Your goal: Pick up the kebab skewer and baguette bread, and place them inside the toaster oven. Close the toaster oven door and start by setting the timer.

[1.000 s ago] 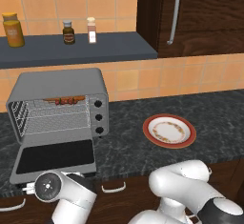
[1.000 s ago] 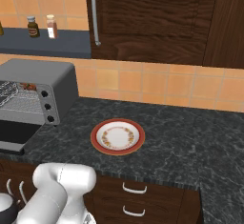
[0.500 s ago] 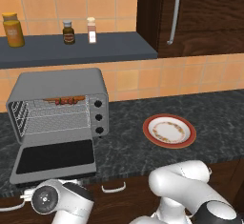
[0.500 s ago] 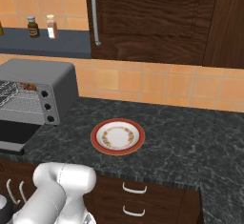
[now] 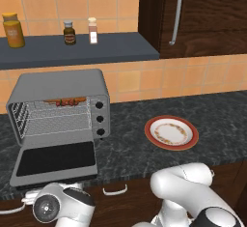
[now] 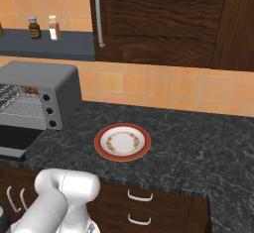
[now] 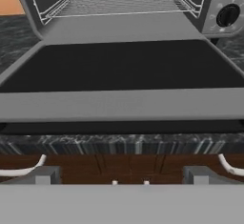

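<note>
Directly ahead of the hand (image 7: 130, 182) (fingers apart) lies the toaster oven door (image 7: 121, 70).

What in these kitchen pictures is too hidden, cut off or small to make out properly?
- Food in the toaster oven: in the left base view, small dark red chunks at the back; whether baguette lies alongside is too small to tell.
- Toaster oven door: its underside faces the counter.
- Gripper: jaws only partly in sight at the hand view's bottom edge, but clearly open.
- Jar labels on the shelf: too small.

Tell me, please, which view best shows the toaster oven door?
The left base view: the whole toaster oven door lies dropped open, glass up. The hand view shows its glass and front edge close up; the right base view shows one corner.
</note>
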